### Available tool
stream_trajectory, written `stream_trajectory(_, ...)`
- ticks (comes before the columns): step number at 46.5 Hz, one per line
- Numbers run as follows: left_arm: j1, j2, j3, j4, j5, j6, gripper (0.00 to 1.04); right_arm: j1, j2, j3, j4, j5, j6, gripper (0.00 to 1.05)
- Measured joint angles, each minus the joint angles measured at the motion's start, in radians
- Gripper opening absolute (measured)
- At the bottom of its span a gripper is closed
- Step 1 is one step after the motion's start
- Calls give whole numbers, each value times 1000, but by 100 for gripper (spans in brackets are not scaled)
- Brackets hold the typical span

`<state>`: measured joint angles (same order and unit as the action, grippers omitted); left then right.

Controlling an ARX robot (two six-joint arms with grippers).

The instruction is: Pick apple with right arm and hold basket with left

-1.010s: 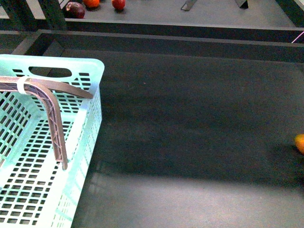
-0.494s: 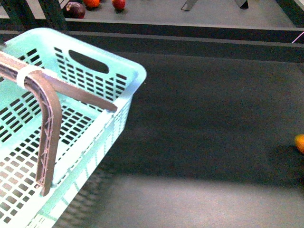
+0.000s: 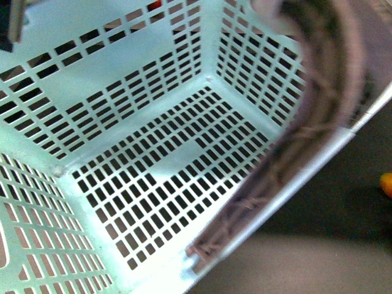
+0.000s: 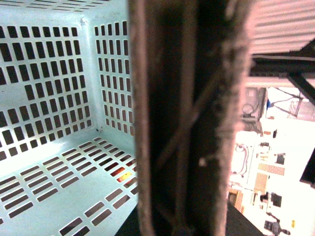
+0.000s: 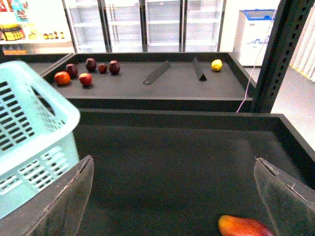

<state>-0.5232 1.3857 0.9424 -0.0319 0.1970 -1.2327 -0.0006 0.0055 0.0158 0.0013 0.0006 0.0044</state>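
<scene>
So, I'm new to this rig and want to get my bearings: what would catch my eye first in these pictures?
The pale mint-green slotted plastic basket fills the front view, tipped so its empty inside faces the camera, with its grey-brown ribbed handle blurred across the right. In the right wrist view the open right gripper hangs over the dark tray, with a red-orange fruit near it.

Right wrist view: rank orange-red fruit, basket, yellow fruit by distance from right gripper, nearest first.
1. orange-red fruit, on the near surface, within the opening of the right gripper.
2. basket, raised, just outside the gripper.
3. yellow fruit, on the back shelf.
</scene>
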Motion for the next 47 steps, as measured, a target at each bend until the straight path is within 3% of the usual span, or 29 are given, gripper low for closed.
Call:
stream_trajectory(12,-142,0,34,28,14,12,6,0,0,0,0,0,0,96)
stream_trajectory(43,-143,0,37,28,6,26,6,0,0,0,0,0,0,96)
stream_trajectory(44,-143,0,36,28,6,26,6,6,10,5,-15,23,7,96)
stream_trajectory(47,-143,0,37,28,5,29,6,72,112,83,-204,225,63,96)
